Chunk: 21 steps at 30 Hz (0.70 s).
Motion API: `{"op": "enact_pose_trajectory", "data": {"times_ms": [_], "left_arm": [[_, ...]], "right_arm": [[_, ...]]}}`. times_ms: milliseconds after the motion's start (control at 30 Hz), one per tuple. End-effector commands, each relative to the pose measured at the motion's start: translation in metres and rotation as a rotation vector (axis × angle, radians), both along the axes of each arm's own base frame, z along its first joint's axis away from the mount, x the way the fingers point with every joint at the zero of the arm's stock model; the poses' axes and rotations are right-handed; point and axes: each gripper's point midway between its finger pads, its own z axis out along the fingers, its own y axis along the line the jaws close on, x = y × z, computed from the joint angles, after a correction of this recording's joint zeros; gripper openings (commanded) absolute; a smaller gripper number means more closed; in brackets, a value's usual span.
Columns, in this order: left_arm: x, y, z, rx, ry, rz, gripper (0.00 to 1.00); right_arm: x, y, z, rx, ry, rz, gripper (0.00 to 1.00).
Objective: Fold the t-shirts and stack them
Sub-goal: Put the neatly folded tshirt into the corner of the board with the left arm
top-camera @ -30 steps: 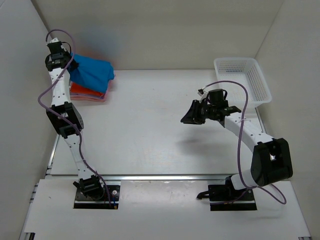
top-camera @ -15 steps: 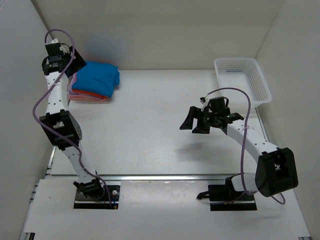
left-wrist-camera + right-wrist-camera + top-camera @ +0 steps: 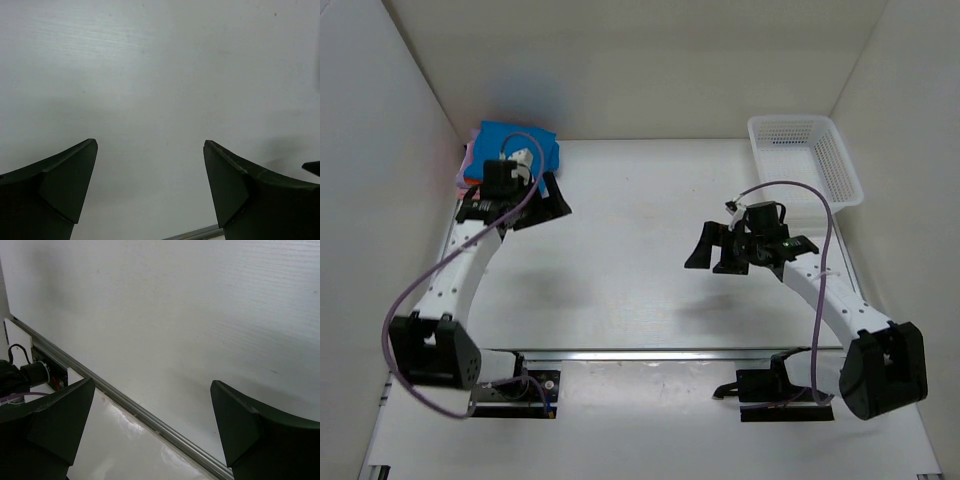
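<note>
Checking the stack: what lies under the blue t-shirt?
Under the blue t-shirt, slivers of orange t-shirt and pink t-shirt show; the left arm hides the rest.

This is looking like a robotics lab cell: white walls (image 3: 650, 60) are boxing in a white counter (image 3: 620, 260), and the left arm (image 3: 460, 272) and right arm (image 3: 825, 295), trailing purple cables (image 3: 785, 184), are sitting bolted by a metal rail (image 3: 640, 354).

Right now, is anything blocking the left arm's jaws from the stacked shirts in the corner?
Nothing visible does. The bright blue cloth t-shirt topping the stack lies just beyond the open left jaws.
</note>
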Motion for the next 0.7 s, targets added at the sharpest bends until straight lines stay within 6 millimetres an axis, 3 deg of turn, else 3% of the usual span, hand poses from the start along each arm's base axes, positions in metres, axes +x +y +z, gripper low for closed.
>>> {"op": "enact_pose_trajectory", "data": {"times_ms": [0,67,167,400,667], "left_arm": [[-0.036,0.002,0.031,0.005,-0.144,0.01,0.99],[-0.06,0.003,0.027,-0.011,-0.172,-0.002,0.99],[-0.077,0.009,0.024,-0.014,-0.192,0.016,0.99],[-0.085,0.005,-0.007,-0.005,-0.117,-0.005,0.98],[-0.088,0.002,-0.003,-0.042,-0.158,-0.007,0.99]], "right_arm": [[-0.002,-0.003,0.016,0.034,-0.087,-0.001,0.99],[-0.007,-0.004,0.013,0.056,-0.086,-0.006,0.99],[-0.01,-0.003,0.021,0.092,-0.123,-0.02,0.99],[-0.018,-0.005,0.028,0.13,-0.151,-0.033,0.99],[-0.022,-0.014,0.02,0.147,-0.146,-0.065,0.99]]}}
